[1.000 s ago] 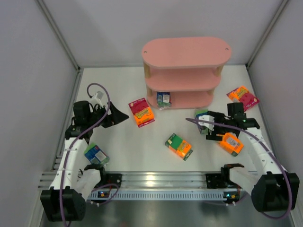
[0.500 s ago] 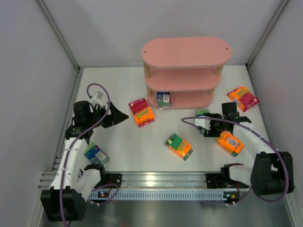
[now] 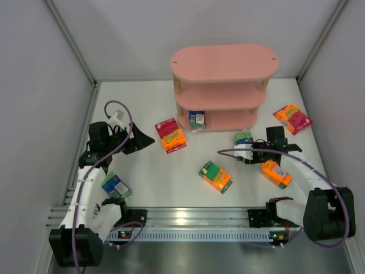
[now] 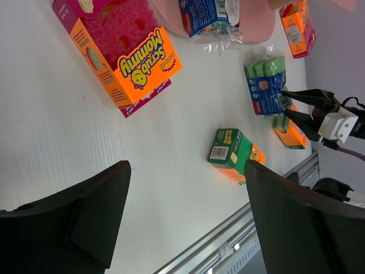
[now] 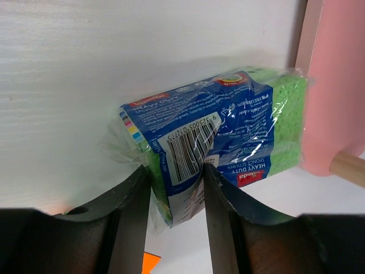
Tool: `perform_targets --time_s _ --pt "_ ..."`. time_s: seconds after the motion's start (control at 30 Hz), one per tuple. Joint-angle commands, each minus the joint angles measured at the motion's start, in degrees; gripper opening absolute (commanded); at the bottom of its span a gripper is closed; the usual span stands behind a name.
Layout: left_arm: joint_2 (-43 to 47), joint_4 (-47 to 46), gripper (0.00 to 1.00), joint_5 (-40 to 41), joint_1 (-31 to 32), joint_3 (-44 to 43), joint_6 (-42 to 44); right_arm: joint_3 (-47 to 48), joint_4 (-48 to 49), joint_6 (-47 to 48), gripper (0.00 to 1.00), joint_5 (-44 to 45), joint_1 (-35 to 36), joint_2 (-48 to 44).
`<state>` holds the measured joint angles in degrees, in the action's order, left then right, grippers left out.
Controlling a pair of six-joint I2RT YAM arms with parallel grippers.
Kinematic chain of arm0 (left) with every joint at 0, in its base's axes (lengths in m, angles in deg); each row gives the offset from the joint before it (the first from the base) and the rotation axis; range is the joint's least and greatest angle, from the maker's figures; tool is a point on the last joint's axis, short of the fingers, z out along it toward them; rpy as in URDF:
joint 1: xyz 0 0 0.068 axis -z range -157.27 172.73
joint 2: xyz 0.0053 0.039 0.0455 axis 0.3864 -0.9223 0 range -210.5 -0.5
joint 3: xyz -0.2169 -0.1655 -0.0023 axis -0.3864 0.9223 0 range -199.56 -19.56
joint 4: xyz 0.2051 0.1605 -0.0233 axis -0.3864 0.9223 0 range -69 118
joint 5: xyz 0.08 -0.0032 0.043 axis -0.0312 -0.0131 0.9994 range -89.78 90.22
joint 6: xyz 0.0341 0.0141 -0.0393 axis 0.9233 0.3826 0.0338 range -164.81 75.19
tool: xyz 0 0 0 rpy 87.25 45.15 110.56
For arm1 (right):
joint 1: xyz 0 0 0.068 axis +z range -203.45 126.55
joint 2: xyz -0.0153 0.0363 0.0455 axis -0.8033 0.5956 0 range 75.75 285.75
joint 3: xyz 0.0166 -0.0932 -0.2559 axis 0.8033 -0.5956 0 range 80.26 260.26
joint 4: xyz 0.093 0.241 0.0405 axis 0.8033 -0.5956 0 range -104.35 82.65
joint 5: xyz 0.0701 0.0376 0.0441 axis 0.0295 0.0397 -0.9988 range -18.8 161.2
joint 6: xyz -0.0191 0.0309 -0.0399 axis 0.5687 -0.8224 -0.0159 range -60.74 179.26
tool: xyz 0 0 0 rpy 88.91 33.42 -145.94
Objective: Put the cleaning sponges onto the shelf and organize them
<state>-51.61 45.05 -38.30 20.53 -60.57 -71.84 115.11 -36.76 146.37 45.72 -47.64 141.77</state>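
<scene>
Right jaws: clamped on the barcode end of a blue-green pack, lying on the surface just beside the shelf. Left jaws: wide apart, holding nothing, over the surface near an orange-magenta pack. On the lowest tier, one blue pack. Elsewhere on the surface, four more packs, scattered.

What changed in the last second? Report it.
The right gripper advanced onto the blue-wrapped green sponge pack beside the shelf and closed on its end. The left gripper stayed open and still; the other sponge packs did not move.
</scene>
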Motion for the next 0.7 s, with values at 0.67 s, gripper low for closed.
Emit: perform_targets --time_s 0.67 --pt "1.28 -1.2 0.87 -0.85 0.18 -0.38 0.66 8.65 -18.4 -10.47 0.0 -10.82 0.88 -13.55"
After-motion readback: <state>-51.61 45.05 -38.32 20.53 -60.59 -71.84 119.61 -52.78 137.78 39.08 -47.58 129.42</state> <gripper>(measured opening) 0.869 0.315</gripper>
